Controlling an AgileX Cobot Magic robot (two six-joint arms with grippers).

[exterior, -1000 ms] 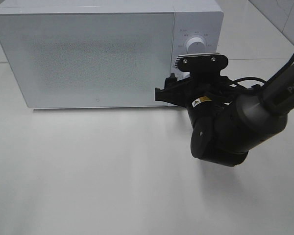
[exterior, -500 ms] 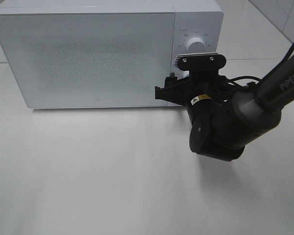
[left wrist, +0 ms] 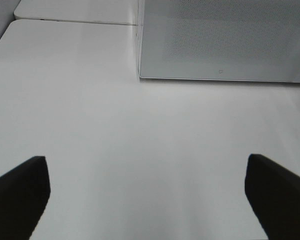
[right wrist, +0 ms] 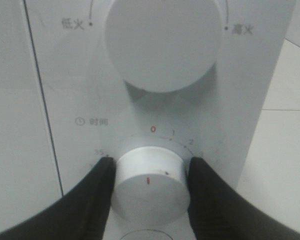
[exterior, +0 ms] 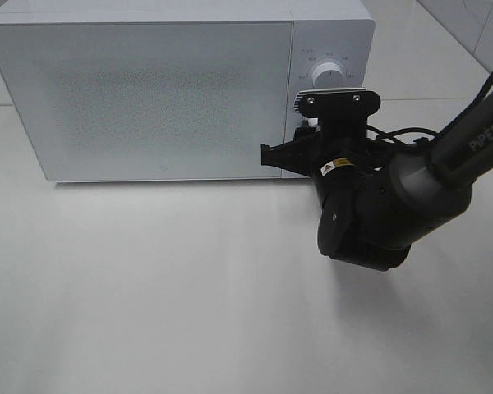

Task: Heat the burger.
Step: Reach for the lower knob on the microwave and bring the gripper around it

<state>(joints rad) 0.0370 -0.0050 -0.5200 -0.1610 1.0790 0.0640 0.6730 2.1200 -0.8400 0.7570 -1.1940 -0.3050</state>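
The right gripper (right wrist: 151,171) is clamping the timer knob (right wrist: 149,192) of the microwave (exterior: 164,90) at 9 and 3 o'clock. The left gripper (left wrist: 147,197) is hanging wide open above the desk (left wrist: 140,130).

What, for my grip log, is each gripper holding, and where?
Right gripper pinches the timer knob by its sides; left gripper holds nothing.

Matte black across the right arm (exterior: 370,222), bulbous at joints. Lettered "PiPER" (exterior: 485,135) in white, tagged with a yellow sticker (exterior: 338,167), trailed by black cables (exterior: 407,131).
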